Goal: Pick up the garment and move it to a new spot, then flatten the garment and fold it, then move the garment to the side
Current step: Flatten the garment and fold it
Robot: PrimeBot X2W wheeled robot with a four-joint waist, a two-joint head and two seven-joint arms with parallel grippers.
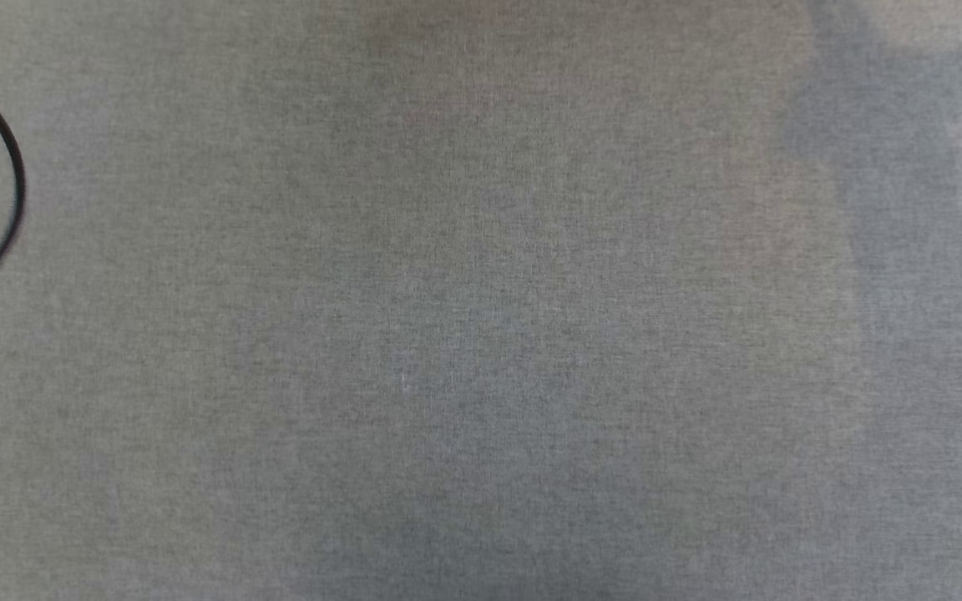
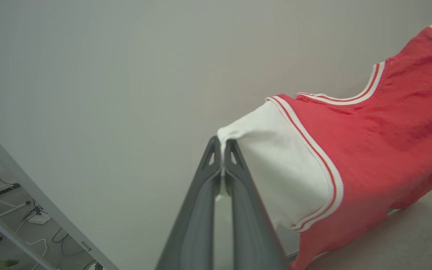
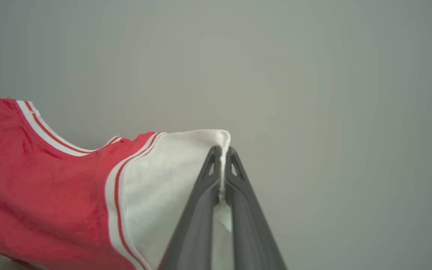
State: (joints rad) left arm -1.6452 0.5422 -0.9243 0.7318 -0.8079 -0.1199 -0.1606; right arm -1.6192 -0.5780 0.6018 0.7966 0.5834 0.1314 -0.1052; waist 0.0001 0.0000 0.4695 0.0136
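Clamped tight on the edge of one white sleeve of the garment (image 2: 369, 150): left gripper (image 2: 222, 144). Clamped likewise on the opposite white sleeve: right gripper (image 3: 222, 150). Slung red between both sleeves, lower edge near the grey tabletop (image 2: 426, 232).

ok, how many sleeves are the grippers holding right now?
2. One white sleeve is pinched in the left gripper; the other sleeve is pinched in the right gripper. None look hidden.

Garment (image 2: 381, 150) between left end effector (image 2: 222, 142), right end effector (image 3: 222, 150).
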